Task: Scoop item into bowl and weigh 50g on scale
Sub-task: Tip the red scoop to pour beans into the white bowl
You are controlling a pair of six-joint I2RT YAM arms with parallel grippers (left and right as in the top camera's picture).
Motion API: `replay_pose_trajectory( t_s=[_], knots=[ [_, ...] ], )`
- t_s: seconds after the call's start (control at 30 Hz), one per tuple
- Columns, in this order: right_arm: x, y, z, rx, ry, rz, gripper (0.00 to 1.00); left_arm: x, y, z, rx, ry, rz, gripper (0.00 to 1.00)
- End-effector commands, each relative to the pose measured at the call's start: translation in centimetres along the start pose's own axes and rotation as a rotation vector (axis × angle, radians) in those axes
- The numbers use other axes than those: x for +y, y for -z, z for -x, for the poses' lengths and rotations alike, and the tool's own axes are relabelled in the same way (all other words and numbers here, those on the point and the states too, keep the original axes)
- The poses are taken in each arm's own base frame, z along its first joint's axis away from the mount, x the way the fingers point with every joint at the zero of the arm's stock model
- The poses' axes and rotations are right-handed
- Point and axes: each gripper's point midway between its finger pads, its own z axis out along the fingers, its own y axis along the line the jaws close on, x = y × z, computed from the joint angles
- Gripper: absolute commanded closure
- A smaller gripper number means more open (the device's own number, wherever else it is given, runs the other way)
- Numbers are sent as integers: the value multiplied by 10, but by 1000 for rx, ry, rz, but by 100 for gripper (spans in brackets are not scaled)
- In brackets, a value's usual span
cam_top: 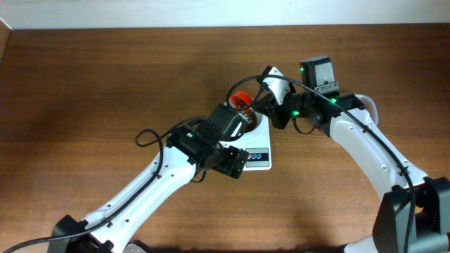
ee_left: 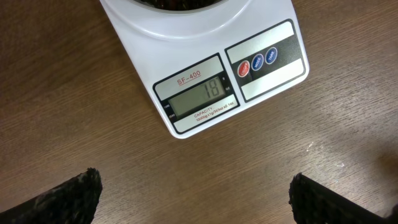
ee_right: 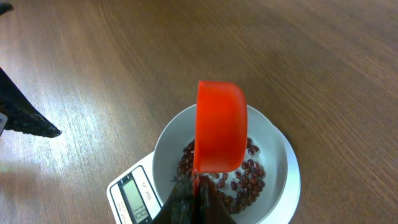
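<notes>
The white scale (ee_left: 205,68) stands mid-table; its display reads 18. It also shows in the overhead view (cam_top: 259,156) and the right wrist view (ee_right: 129,193). The white bowl (ee_right: 277,155) sits on it with a thin layer of dark red-brown beans (ee_right: 245,180). My right gripper (ee_right: 199,199) is shut on the handle of an orange scoop (ee_right: 219,127), tipped on its side over the bowl; the scoop also shows in the overhead view (cam_top: 241,100). My left gripper (ee_left: 196,199) is open and empty, just in front of the scale, above the table.
The left arm (cam_top: 204,144) hangs over the scale's left part. The right arm (cam_top: 351,130) reaches in from the right. A rounded clear container's edge (cam_top: 367,105) peeks out behind the right arm.
</notes>
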Motion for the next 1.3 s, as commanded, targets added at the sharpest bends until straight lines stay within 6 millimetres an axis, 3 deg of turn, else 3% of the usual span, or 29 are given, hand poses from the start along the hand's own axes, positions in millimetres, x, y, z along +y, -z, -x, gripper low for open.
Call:
replay_pose_trajectory(
  t_s=[0.0,0.27,0.8,0.9,1.0,1.13,1.27],
  knots=[
    [1,13,20,-44,53,-24,96,1,3,-1,-11,1,6,1],
    [4,31,27,-115,38,52,96,1,3,-1,-11,1,6,1],
    [1,31,23,-96,267,20,96,1,3,-1,-11,1,6,1],
    [14,31,19,-101,240,85,96,1,3,-1,-11,1,6,1],
    [-6,30,10,-35,238,-21,96,1,3,-1,-11,1,6,1],
    [4,30,10,-46,246,28,96,1,3,-1,-11,1,6,1],
    [-12,30,8,-14,280,-57,96,1,3,-1,-11,1,6,1]
  ],
)
